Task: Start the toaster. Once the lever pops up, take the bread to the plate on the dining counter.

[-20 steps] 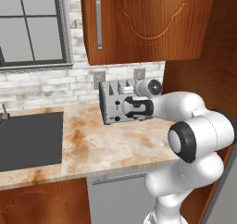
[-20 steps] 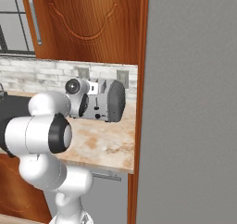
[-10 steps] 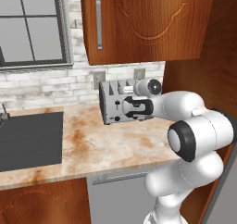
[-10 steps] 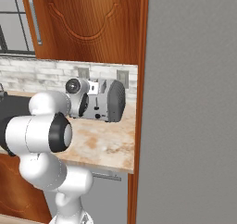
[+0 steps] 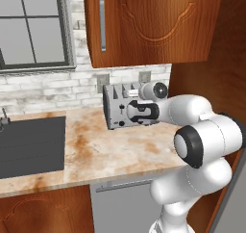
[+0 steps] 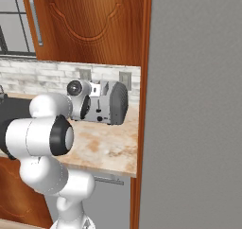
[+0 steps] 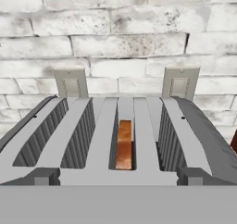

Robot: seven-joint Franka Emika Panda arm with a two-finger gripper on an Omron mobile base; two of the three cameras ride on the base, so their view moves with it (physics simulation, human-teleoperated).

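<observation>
The silver-grey toaster [image 5: 115, 110] [image 6: 115, 101] stands on the marbled worktop against the brick wall. My gripper [image 5: 136, 112] [image 6: 90, 109] sits right at its front face, level with the levers, which the base views show. It is open and I see nothing between the fingers. The hand view looks over the toaster's top [image 7: 102, 140] from the front. The bread [image 7: 123, 144], a brown slice, sits low in the third slot from the left. The plate and the dining counter are out of view.
A dark sink [image 5: 29, 145] lies to the toaster's left in the worktop [image 5: 120, 152]. A wooden wall cabinet [image 5: 149, 25] hangs above. A tall wood panel [image 5: 206, 83] and a grey wall [image 6: 198, 105] close off the right. Two outlets [image 7: 70, 84] [image 7: 180, 85] sit behind the toaster.
</observation>
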